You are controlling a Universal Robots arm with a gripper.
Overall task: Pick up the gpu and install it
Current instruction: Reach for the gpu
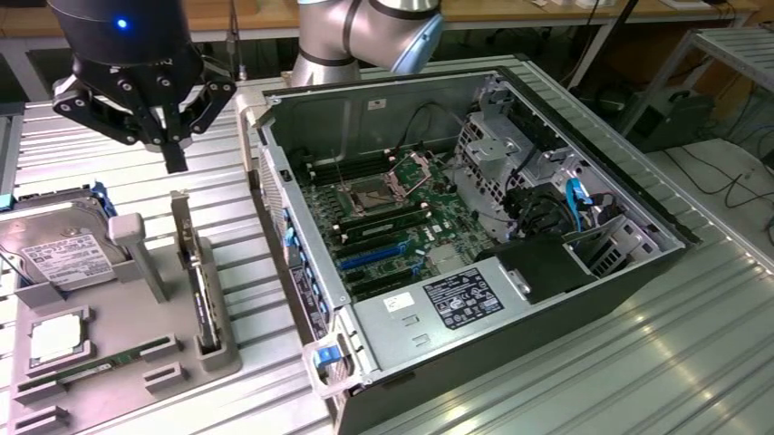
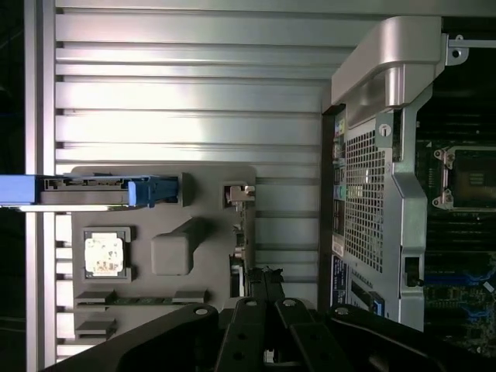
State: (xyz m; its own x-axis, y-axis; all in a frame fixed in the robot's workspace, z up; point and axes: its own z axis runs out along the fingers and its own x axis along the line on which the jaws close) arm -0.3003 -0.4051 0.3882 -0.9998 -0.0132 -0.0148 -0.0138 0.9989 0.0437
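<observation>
At the exterior view's left, a grey holder point(image 1: 127, 313) sits on the slatted bench point(image 1: 581, 362). It carries a hard drive point(image 1: 54, 258), a processor chip point(image 1: 54, 340) and a memory stick point(image 1: 91, 370). At the holder's right side the graphics card point(image 1: 198, 272) stands on its long edge in a narrow slot, not yet lifted.

Above the card's far end hangs the pincer point(image 1: 177, 159), clenched with its fingers pressed together and nothing between them (apart from the card, with clear air under the tips).

Further right lies the open computer case point(image 1: 581, 118) on its side, its near wall just beside the holder and the motherboard point(image 1: 400, 227) exposed inside.

The risks, as I judge them, start with the closed fingers. If they came down like this they would strike the card's top edge instead of straddling it, and could knock it askew in its slot.

The card is thin and tall, so a grip taken near one end could let it pivot or bind against the holder on the way out.

The case wall is close. A low or hurried swing across could clip the rim with the card's lower edge or its metal bracket.

Inside the case, loose cables and the drive cage crowd the board, so a slightly tilted card could catch on them or miss its socket.
</observation>
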